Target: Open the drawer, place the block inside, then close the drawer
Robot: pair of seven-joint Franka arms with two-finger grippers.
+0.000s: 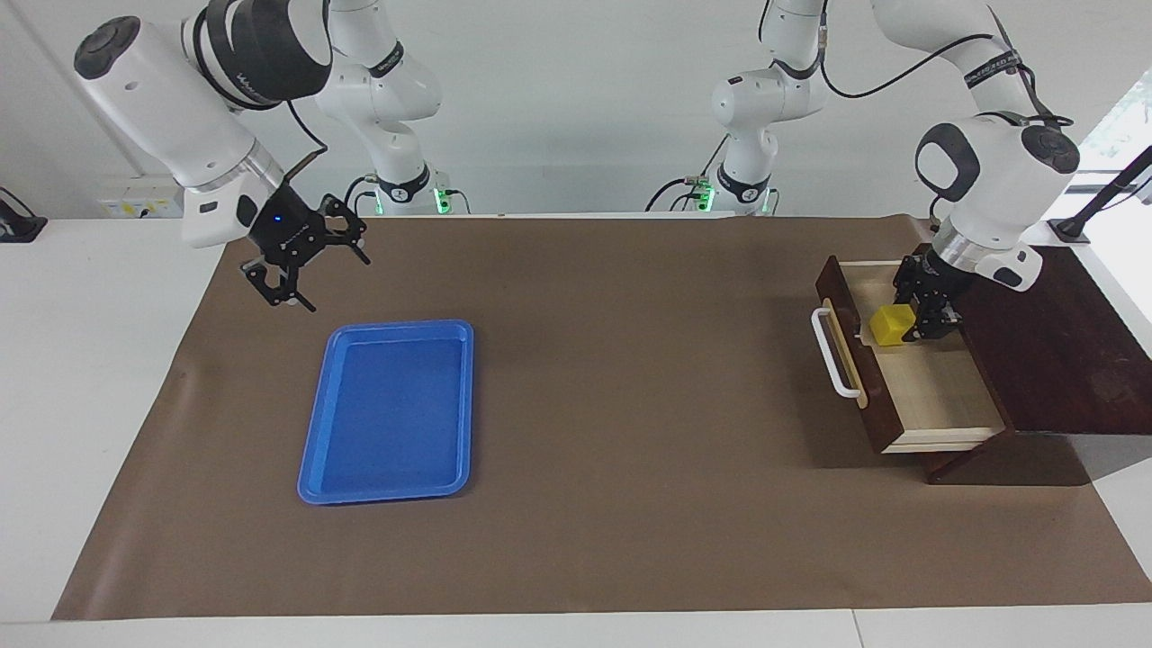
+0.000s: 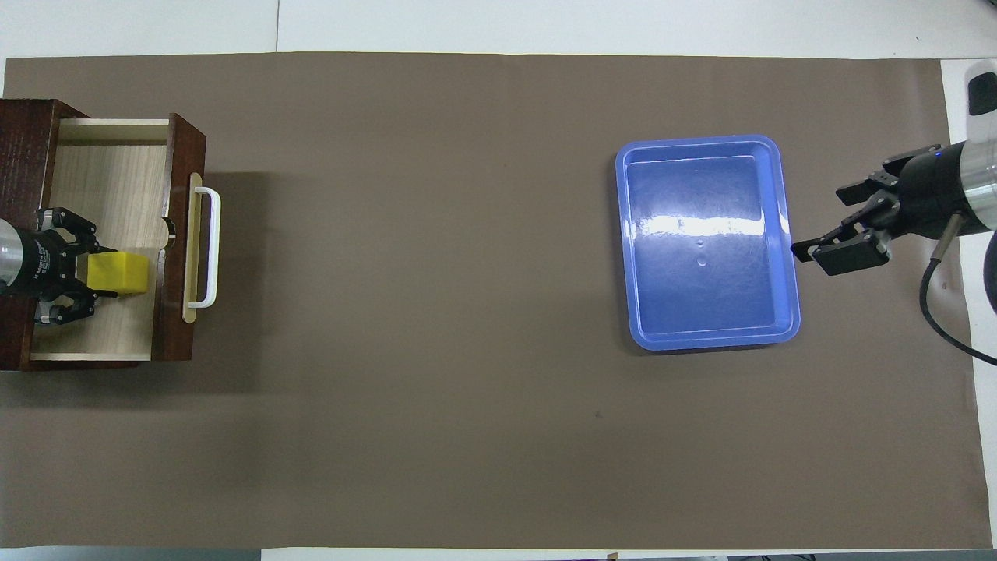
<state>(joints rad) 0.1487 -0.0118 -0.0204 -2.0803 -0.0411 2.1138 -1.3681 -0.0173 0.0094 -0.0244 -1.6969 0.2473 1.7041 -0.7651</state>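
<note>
We saw the drawer point(image 1: 909, 378) of the dark wooden box point(image 1: 1044, 342) standing pulled out at the left arm's end of the worktop point(image 1: 630, 405), its pale wood interior open to view and its white bar handle point(image 1: 832, 355) facing the middle of the brown mat. The left gripper point(image 1: 913, 315) had reached down into the open drawer, and its jaws were closed on the block point(image 1: 891, 325), the small yellow cube. In the overhead view the block point(image 2: 117, 273) sat within the drawer's outline, close to the drawer's front panel and in the part of the drawer point(image 2: 101, 327) nearer to the robots, with the left gripper point(image 2: 89, 273) gripping it from the box's side. We could not tell whether the block already touched the drawer's floor or hung just above it.

The right gripper point(image 1: 301, 265) was up in the air over the brown mat, beside the blue tray point(image 1: 391, 409) toward the right arm's end of the worktop. Its jaws stood wide apart and held nothing. From overhead the right gripper point(image 2: 845, 234) appeared just off the tray's point(image 2: 787, 312) edge, not over it. The tray lay flat on the mat with nothing in it, well apart from the box.
</note>
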